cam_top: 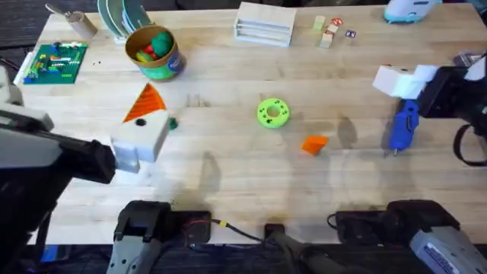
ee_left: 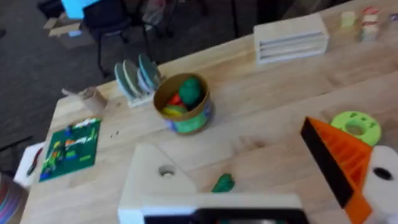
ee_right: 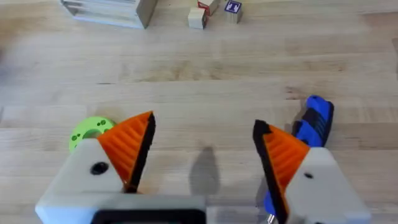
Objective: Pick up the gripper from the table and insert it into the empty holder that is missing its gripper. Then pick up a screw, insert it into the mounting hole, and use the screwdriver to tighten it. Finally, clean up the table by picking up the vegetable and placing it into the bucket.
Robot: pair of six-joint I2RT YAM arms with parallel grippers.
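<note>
Orange and wedge-shaped, a finger pad [cam_top: 314, 144] lies loose on the bare wood toward the middle of the table [cam_top: 228, 175], apart from both arms. The left gripper [ee_left: 261, 186] is spread wide with nothing between its fingers; one finger carries an orange ribbed pad [ee_left: 336, 163], while the other is a bare white holder [ee_left: 155, 180] with an empty mounting hole. Just beyond it the vegetable [ee_left: 222, 183] rests on the wood, small and green. The right gripper [ee_right: 202, 165] is likewise released and empty, both of its orange pads in place, hovering near the table's right edge above a blue screwdriver [cam_top: 404, 126]. A green disc with holes [cam_top: 273, 113] sits near the centre, close to the loose wedge. Toward the far left corner stands the bucket [cam_top: 156, 53], holding red, yellow and green toys, with a rack of plates [ee_left: 137, 78] behind it and a green baseplate [cam_top: 55, 62] at the left edge. A white slotted box [cam_top: 265, 23] and small wooden blocks [cam_top: 329, 32] line the far edge. Beyond the table, dark floor and chair legs show.
</note>
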